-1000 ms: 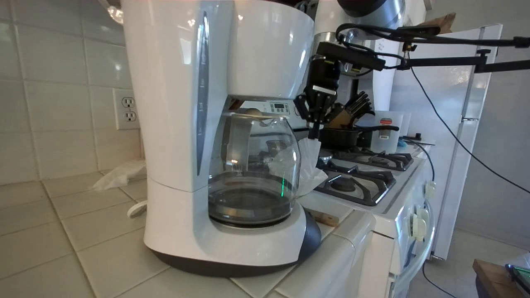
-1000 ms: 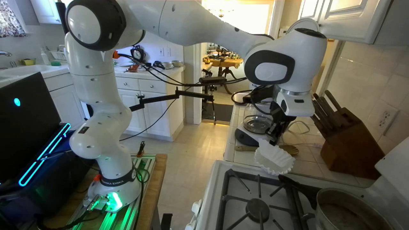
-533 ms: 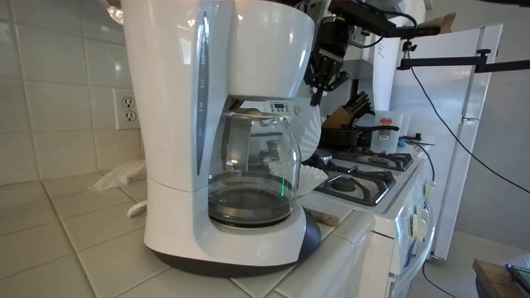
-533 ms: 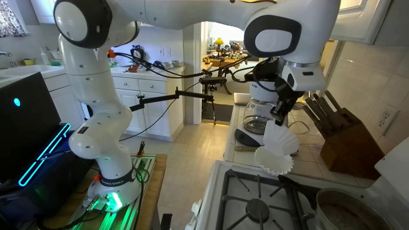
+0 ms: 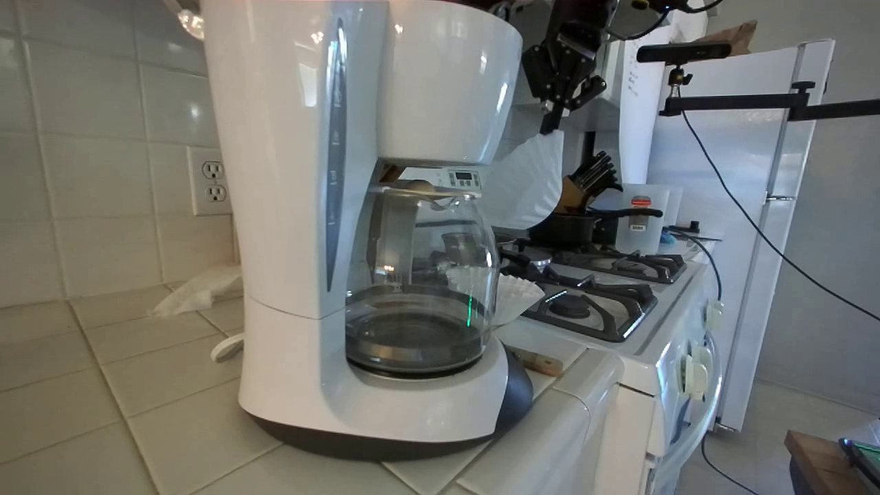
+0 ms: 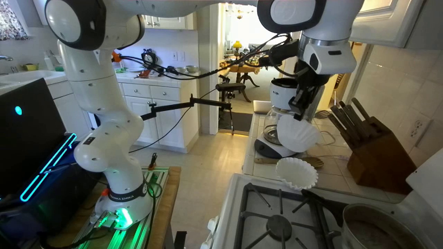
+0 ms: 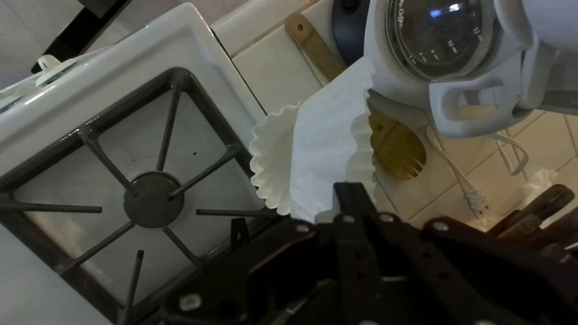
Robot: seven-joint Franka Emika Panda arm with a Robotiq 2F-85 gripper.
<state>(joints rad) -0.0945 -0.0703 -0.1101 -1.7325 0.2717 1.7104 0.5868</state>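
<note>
One burner (image 7: 153, 198) (wrist view) lies left of the gripper (image 7: 355, 192); next, ahead-left and lower, fluted paper (image 7: 273, 158), perhaps a stack; then a coffee filter (image 7: 327, 140), pinched fast by the gripper and hanging beneath it; ahead-right, the coffee maker (image 7: 397, 85).

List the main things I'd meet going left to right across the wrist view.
Stove burner → lower paper filter → raised paper filter, gripped by the claw → glass coffee pot → knife handles.
</note>
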